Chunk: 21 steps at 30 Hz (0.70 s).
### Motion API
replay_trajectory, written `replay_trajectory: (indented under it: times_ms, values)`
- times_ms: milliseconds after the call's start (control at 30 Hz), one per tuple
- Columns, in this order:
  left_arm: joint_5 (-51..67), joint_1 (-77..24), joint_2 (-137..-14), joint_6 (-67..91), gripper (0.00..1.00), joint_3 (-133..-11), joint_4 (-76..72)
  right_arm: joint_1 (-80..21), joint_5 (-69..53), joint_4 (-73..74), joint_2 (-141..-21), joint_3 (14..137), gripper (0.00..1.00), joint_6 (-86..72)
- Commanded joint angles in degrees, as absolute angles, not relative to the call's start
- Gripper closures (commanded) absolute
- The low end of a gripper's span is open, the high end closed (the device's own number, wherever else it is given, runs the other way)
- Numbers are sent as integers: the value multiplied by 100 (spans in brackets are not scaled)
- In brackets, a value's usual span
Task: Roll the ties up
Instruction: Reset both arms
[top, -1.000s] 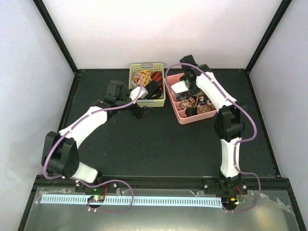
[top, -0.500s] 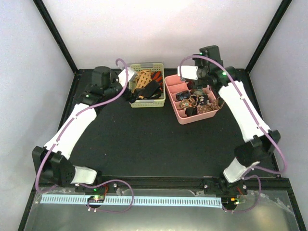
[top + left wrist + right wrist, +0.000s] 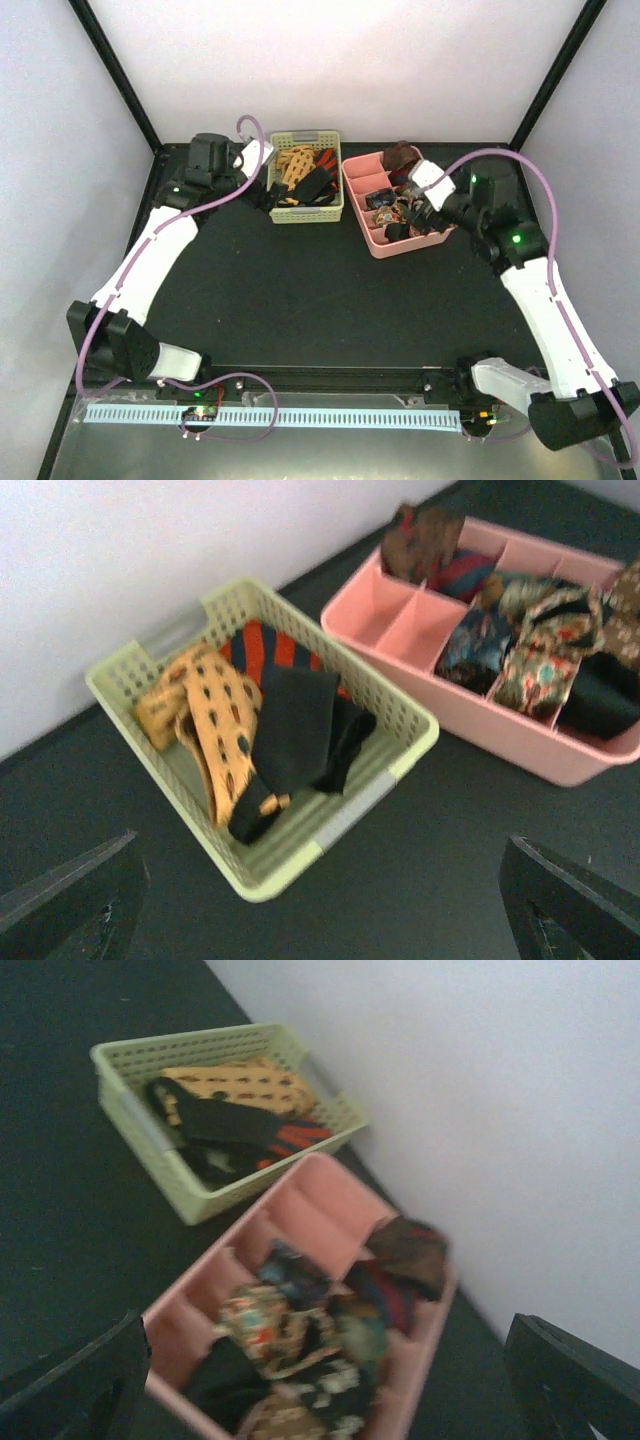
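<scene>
The left tool (image 3: pixel 320 910) and the right tool (image 3: pixel 322 1380) both hang wide apart and empty, loose ties (image 3: pixel 270 730) lie in the green basket (image 3: pixel 405 755) beside the pink tray (image 3: pixel 480 715) of rolled ones, so next, I think, one must dip in and pinch a tie.

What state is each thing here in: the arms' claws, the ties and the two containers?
left gripper, open, holding nothing.
right gripper, open, holding nothing.
orange tie, unrolled, in the basket.
black tie, unrolled, in the basket.
floral ties, coiled, in tray compartments.
pink tray, partly filled; some compartments bare.
green basket, holds loose ties.
</scene>
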<state>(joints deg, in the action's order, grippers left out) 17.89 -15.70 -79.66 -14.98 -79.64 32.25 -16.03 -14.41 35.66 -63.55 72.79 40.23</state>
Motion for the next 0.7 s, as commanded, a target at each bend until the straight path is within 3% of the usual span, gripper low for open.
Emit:
replay_trajectory:
  times_ms: [0, 300, 667]
  values:
    - [1517, -1516, -7917, -1576, 1, -7341, 3652, -1608, -1907, 2577, -5845, 6075, 0, 2345]
    - [1520, -1400, -7656, -1511, 1, -5727, 2988, -1512, -1891, 1296, -5445, 4053, 0, 939]
    - [1536, -1336, -7431, -1216, 1, -5306, 2645, -1485, -1725, 1380, -5519, 4019, 0, 971]
